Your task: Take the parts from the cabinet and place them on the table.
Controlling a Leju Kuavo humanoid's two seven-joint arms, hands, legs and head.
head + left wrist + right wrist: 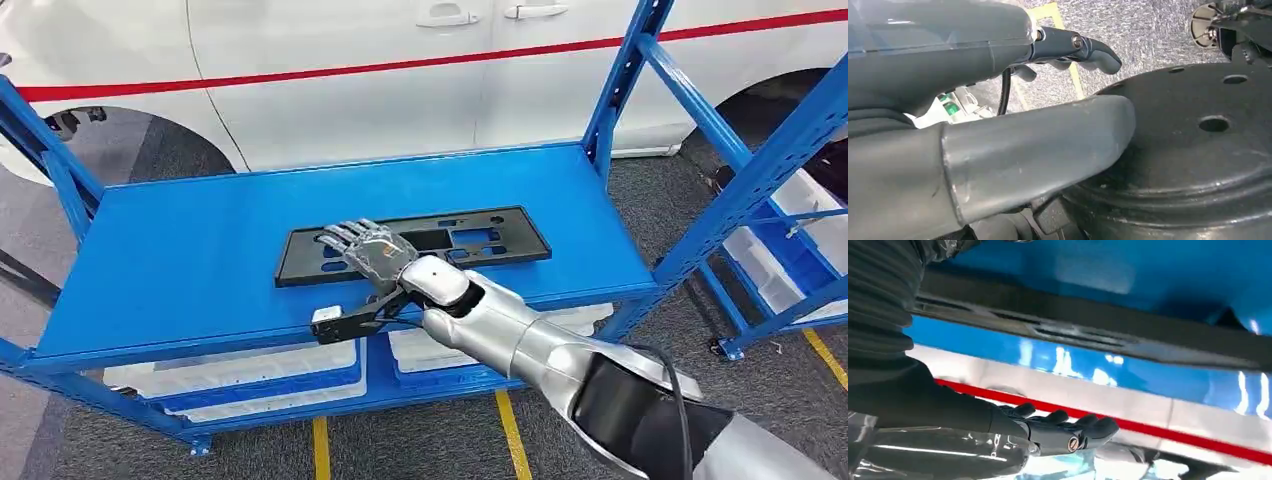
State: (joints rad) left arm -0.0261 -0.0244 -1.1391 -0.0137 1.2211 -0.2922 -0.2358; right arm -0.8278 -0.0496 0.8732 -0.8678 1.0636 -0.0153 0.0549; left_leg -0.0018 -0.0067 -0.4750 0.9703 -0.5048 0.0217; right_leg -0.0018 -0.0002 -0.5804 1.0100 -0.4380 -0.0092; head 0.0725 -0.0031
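Panel, black, long axis across shelf; right hand flat above its middle, fingers spread, gripping nothing; left hand's grip unclear.

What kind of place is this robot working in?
Probably a car workshop or assembly area: a white car stands behind blue steel shelving, a black plastic car part lies on it, and yellow floor lines mark the floor.

One black plastic panel, two blue shelf racks, two white bins beneath, one white car
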